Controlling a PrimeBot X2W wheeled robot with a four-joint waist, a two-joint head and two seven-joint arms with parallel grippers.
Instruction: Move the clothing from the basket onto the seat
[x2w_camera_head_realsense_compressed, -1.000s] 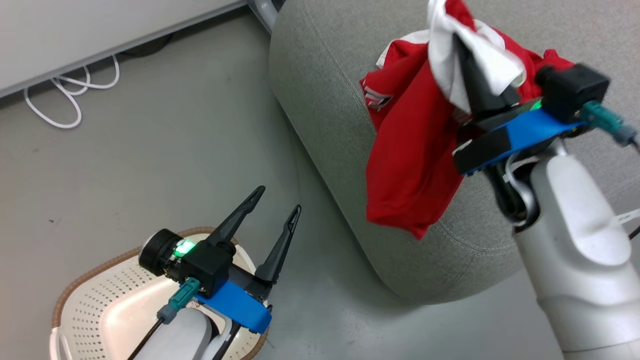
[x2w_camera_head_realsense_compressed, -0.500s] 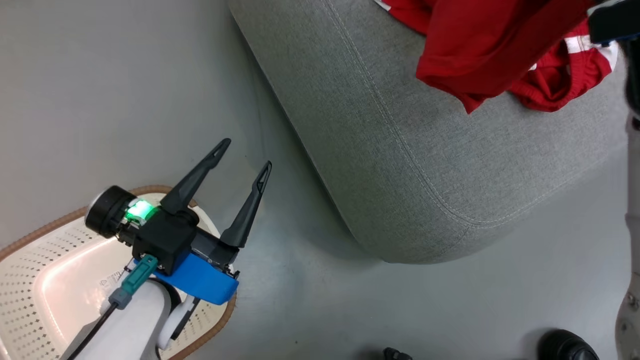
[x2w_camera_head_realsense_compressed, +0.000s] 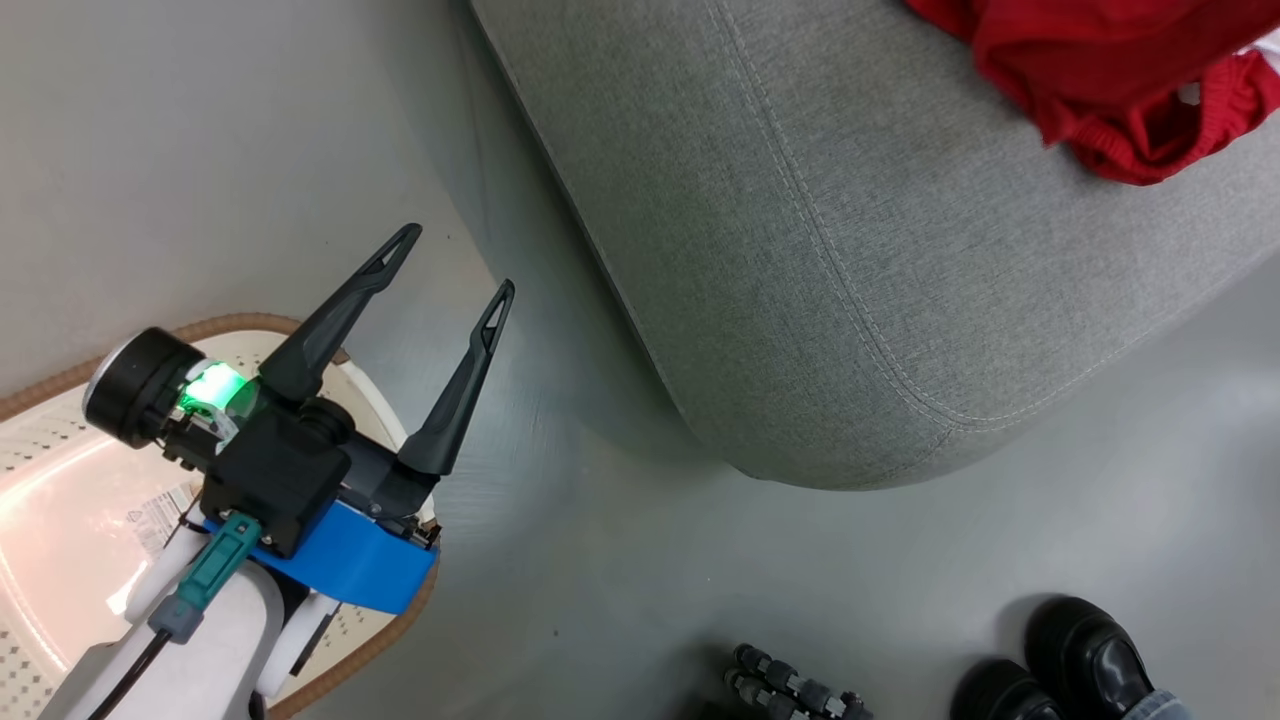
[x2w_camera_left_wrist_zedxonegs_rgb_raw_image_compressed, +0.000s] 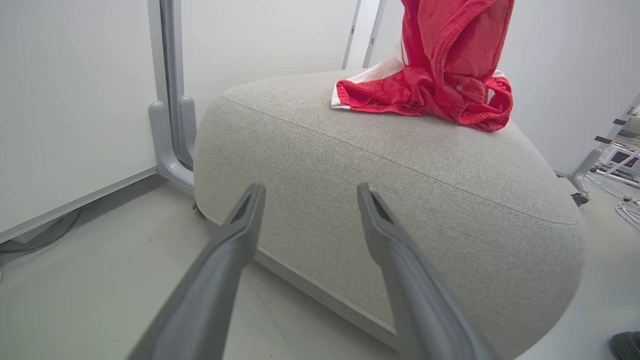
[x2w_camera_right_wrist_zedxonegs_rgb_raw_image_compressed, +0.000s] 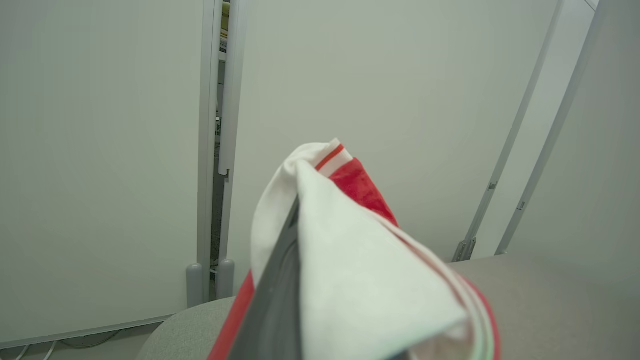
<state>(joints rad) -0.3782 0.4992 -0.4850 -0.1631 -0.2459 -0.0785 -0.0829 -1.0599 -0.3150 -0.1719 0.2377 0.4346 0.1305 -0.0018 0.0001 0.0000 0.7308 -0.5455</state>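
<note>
Grey floor (x2w_camera_head_realsense_compressed: 600, 600), seat (x2w_camera_head_realsense_compressed: 800, 250) at right, basket (x2w_camera_head_realsense_compressed: 230, 322) lower left.
Above basket, left gripper (x2w_camera_head_realsense_compressed: 455, 260), jaws wide, empty; right gripper (x2w_camera_right_wrist_zedxonegs_rgb_raw_image_compressed: 287, 250), jaws clamped on clothing (x2w_camera_left_wrist_zedxonegs_rgb_raw_image_compressed: 440, 75) trailing onto seat.

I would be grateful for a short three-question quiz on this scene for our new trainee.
1. True or false: some red clothing rests on the grey seat.
2. The left gripper is: A) open and empty, B) shut on nothing, C) shut on the clothing.
3. What is the right gripper shut on?
Key: 1 true; 2 A; 3 a red and white piece of the clothing.
</note>
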